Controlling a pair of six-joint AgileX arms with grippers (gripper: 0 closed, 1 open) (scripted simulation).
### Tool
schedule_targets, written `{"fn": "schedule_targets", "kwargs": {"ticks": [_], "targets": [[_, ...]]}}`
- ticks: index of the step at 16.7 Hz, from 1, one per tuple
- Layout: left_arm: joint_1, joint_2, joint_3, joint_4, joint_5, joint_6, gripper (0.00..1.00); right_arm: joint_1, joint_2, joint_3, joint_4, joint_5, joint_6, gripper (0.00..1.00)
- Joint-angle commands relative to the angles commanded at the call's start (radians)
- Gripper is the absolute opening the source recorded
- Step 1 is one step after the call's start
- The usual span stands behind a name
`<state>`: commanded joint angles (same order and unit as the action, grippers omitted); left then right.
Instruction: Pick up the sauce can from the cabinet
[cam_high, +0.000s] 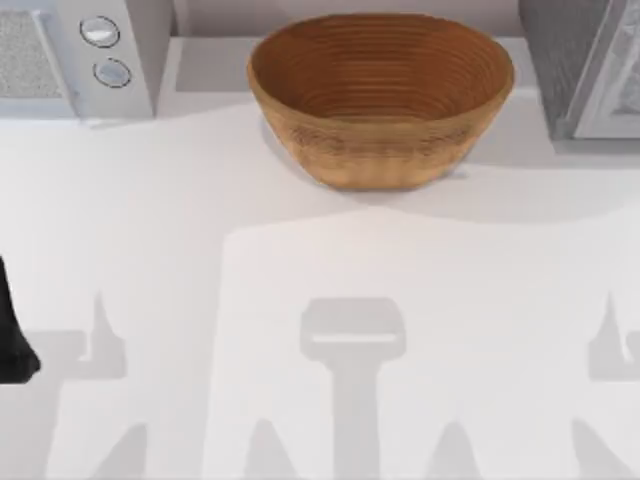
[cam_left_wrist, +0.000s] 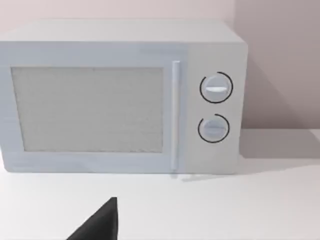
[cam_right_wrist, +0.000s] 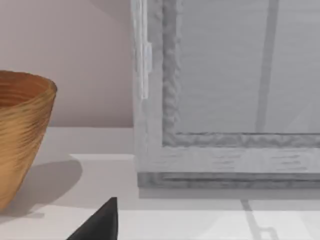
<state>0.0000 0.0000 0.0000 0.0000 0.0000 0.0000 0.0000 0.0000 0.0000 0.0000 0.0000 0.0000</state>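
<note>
Top view: you are looking down on a white tabletop (cam_high: 320, 300) whose whole middle and near portion lies bare, so there is wide room to move between the two arms' sides. Along the far edge stand three things: a white microwave (cam_high: 85, 55) at the left corner, a large brown woven bowl (cam_high: 380, 95) at the centre, upright with its mouth open upward, and a grey cabinet (cam_high: 585, 65) at the right corner. The bowl stands apart from both neighbours, leaving a narrow gap on each side. A dark part of the left arm (cam_high: 15, 330) sits at the left edge of the tabletop. Left wrist view: the microwave's door and two round dials (cam_left_wrist: 216, 88) face you, with a black tip of the left end effector (cam_left_wrist: 100, 225) low in the foreground; you cannot tell how far it is open. Right wrist view: the cabinet's framed front (cam_right_wrist: 225, 100) rises just beside the bowl, and a black tip of the right end effector (cam_right_wrist: 100, 225) shows; its opening cannot be told. The sauce can's place and its axis cannot be told.
</note>
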Motion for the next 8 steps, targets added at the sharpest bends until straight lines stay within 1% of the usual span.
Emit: {"fn": "schedule_targets", "kwargs": {"ticks": [4, 6, 8], "targets": [[0.000, 0.000, 0.000, 0.000, 0.000, 0.000, 1.00, 0.005, 0.027, 0.032, -0.006, 0.003, 0.001, 1.00], [0.000, 0.000, 0.000, 0.000, 0.000, 0.000, 1.00, 0.016, 0.089, 0.106, -0.022, 0.012, 0.002, 1.00], [0.000, 0.000, 0.000, 0.000, 0.000, 0.000, 1.00, 0.030, 0.182, 0.222, -0.049, 0.026, 0.003, 1.00]]}}
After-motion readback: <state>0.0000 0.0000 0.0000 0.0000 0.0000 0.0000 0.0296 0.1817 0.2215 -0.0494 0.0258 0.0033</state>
